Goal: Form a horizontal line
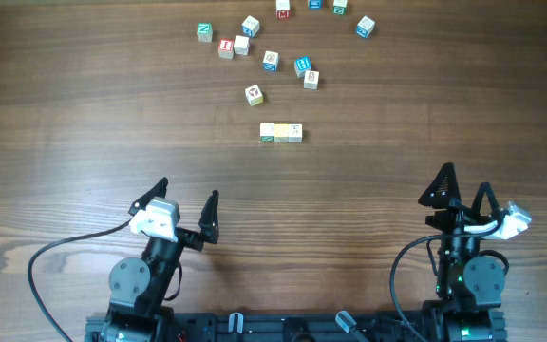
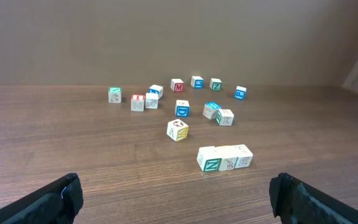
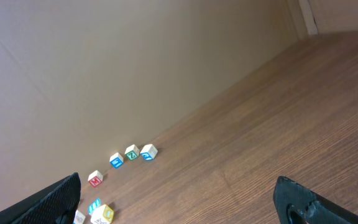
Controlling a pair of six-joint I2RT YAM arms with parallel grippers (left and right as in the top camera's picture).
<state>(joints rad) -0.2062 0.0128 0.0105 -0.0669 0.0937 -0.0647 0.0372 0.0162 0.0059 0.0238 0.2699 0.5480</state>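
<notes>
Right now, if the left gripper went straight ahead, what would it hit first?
The row of three cubes is nearest ahead of the left gripper, slightly right of centre. Height is unclear, so whether it would hit them or pass over can't be told.

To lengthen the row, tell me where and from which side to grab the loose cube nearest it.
Take the loose cube from straight above, claw across two opposite side faces. It sits askew to the three-cube row, so twist the claw to match. No neighbour touches it; the left claw looks closer.
</notes>
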